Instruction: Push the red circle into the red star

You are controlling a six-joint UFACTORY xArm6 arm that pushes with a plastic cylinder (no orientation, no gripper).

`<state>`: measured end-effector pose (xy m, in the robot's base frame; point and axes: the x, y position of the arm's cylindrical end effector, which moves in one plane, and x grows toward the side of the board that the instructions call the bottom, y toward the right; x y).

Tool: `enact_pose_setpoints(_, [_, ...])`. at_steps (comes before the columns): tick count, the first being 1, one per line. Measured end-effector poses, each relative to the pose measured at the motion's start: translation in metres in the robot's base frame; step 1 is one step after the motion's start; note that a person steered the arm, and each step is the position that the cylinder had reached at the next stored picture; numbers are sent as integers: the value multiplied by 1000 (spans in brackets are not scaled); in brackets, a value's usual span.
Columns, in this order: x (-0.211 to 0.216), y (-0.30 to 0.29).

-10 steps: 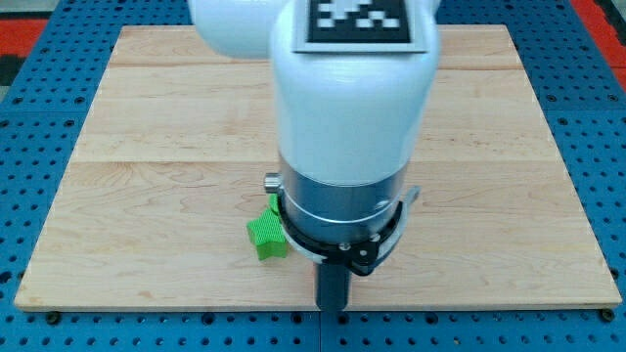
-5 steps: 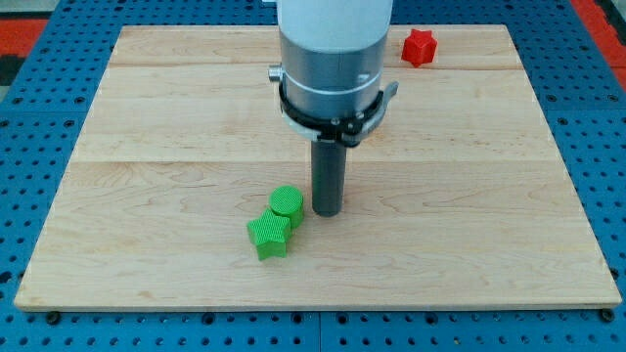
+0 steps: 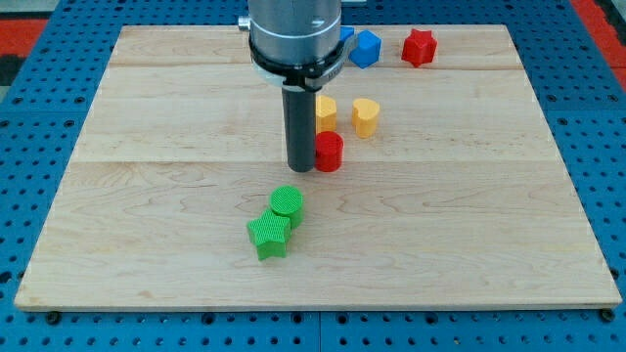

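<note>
So my tip sits touching the red circle on its left side, no gripper here, lined up to shove it toward the red star up top right.

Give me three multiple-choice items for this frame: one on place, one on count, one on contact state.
1. Where is my tip relative to the red circle?
A. at its left side in the view
B. at its right side in the view
C. far below it, by the green blocks

2. How many green blocks are on the board?
A. one
B. two
C. four

3. The red circle and the red star are:
A. touching
B. stacked
C. well apart

Answers: 1 A, the rod's end stands against the circle's left edge. 2 B, a green circle and a green star. 3 C, the star sits near the view's top right.
</note>
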<state>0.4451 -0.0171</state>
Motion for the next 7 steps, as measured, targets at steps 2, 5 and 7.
enact_pose_setpoints(2, [-36,48])
enact_pose_setpoints(5, [-37,74])
enact_pose_setpoints(7, [-19,96])
